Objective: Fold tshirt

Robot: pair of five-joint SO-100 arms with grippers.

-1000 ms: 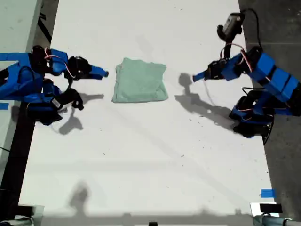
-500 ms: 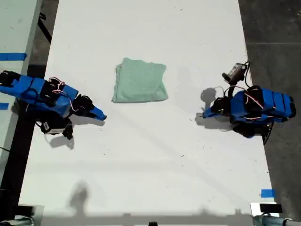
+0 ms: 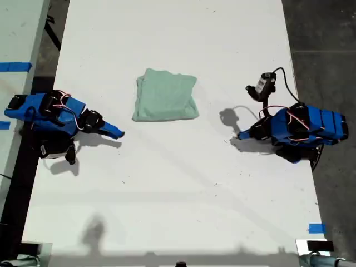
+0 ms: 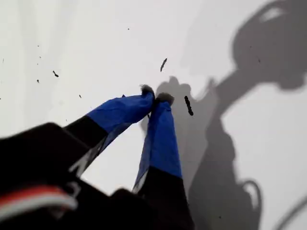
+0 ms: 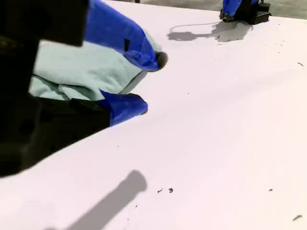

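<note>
At the exterior view's left, my second tool (image 3: 117, 132) hangs low over the white tabletop (image 3: 178, 194), pointing toward the view's right. Its own camera shows the two blue fingers a little apart with nothing between them. The tshirt (image 3: 166, 95) lies in the upper middle of the exterior view as a compact, nearly square bundle. It is flat on the tabletop and touches neither arm. From my second tool it lies ahead and off to one side, toward the top of the exterior view. The second wrist view shows the tshirt (image 5: 81, 72) just beyond the fingers, partly hidden by them.

At the exterior view's right, my first tool (image 3: 242, 135) points toward the view's left with its tips pressed together on nothing (image 4: 156, 98). Its camera shows only bare tabletop and shadow, so the cloth is out of its sight. My second tool looks the nearer of the two.

The bundle has no clear long axis, and I cannot count its layers or find the sleeves and collar. By its shape, the folding looks largely done.
</note>
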